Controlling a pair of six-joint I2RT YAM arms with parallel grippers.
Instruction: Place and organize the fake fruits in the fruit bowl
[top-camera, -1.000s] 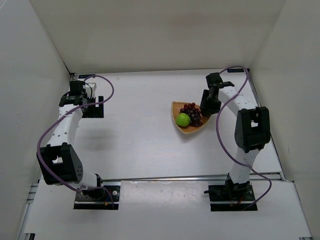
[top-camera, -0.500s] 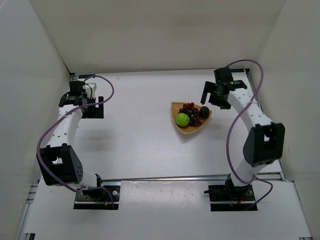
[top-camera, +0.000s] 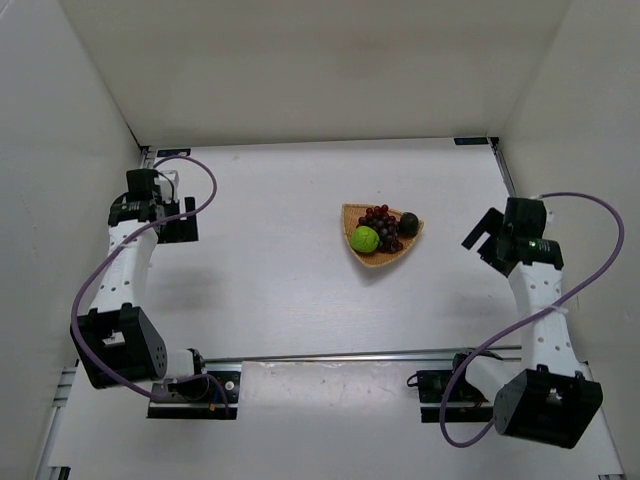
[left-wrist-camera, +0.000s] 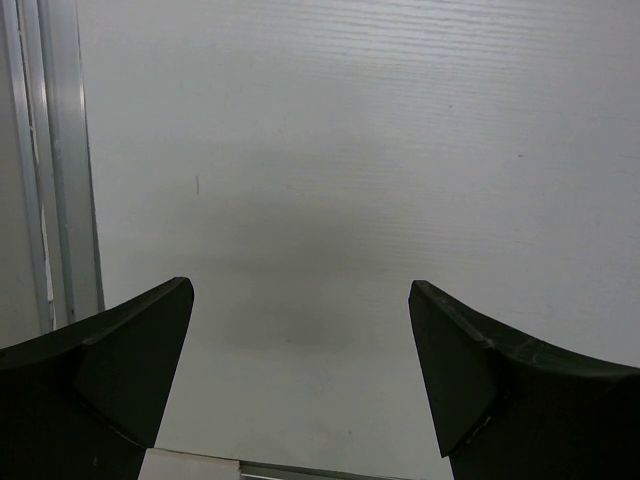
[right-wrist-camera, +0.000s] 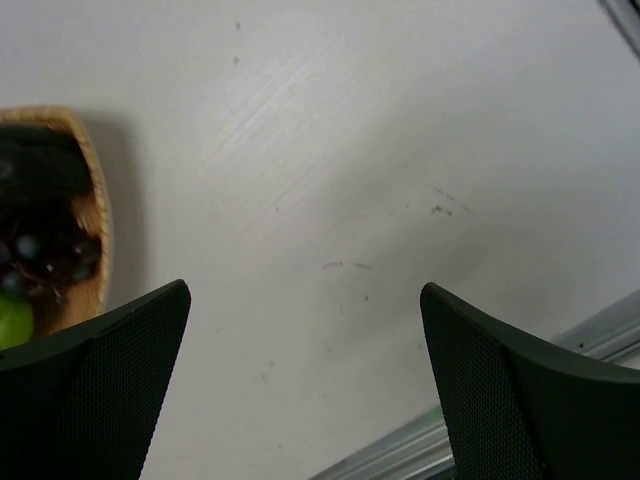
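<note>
Right hand (right-wrist-camera: 305, 290) fingers spread apart and holding nothing, fruit bowl (top-camera: 378, 263) to its left (grape bunch (top-camera: 382, 221), lime-green fruit (top-camera: 366, 239), dark round fruit (top-camera: 409, 222) inside), left hand (left-wrist-camera: 300, 290) likewise apart over bare surface (top-camera: 280, 260).

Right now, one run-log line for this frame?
wicker fruit bowl: holds grape bunch, lime-green fruit, dark purple fruit | left gripper: open, empty | right gripper: open, empty, apart from bowl

we find the fruit bowl (top-camera: 379, 260) on the desk (top-camera: 280, 280), right of its middle. in it the grape bunch (top-camera: 383, 224) lies centrally, the larger round fruit (top-camera: 366, 239) at its near left, the smaller round fruit (top-camera: 409, 221) at its right. the left pincer (left-wrist-camera: 300, 300) hangs far left, the right pincer (right-wrist-camera: 305, 295) right of the bowl, well apart from it.
</note>
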